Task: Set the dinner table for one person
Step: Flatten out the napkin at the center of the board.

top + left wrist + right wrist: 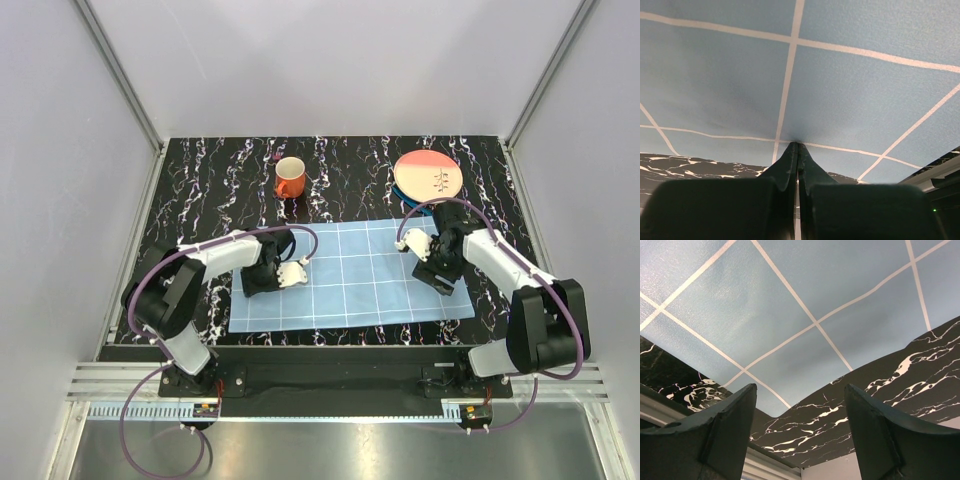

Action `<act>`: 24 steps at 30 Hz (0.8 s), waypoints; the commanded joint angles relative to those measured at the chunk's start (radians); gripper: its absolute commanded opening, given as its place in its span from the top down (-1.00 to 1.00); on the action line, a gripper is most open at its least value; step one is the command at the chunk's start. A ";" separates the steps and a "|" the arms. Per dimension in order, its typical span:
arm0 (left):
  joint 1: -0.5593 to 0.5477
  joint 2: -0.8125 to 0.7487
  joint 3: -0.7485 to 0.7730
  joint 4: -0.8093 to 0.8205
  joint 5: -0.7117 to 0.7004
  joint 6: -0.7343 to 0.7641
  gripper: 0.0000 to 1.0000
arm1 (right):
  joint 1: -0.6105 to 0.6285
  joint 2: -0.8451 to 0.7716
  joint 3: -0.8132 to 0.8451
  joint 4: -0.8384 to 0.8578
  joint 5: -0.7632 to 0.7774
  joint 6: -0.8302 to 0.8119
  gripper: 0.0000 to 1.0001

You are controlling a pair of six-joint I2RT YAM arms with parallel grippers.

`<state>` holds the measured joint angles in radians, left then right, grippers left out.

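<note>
The dinner table [220, 170] is black with white marble streaks. A light-blue checked mat [350, 270] lies flat near its front middle. My left gripper [255, 285] is down at the mat's left edge. In the left wrist view this gripper [797, 145] is shut, its tips pinching the mat [840, 90] just inside the edge. My right gripper [443, 280] hovers over the mat's right end. In the right wrist view it [800, 386] stands open and holds nothing, above the mat [790, 315] edge and the bare table [890, 375].
An orange mug [290, 178] stands behind the mat at centre left. A pink and cream plate [428, 175] rests on something blue at the back right. Grey walls enclose the table, and a metal rail [320, 378] runs along the front.
</note>
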<state>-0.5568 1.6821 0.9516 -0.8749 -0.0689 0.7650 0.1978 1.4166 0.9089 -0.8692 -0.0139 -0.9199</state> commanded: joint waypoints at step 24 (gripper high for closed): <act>0.009 0.045 0.004 0.264 -0.175 -0.039 1.00 | -0.005 0.027 0.024 0.010 -0.018 0.016 -0.58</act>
<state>-0.5587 1.7096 0.9527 -0.7498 -0.2443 0.7200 0.1978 1.4422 0.9089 -0.8654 -0.0200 -0.9115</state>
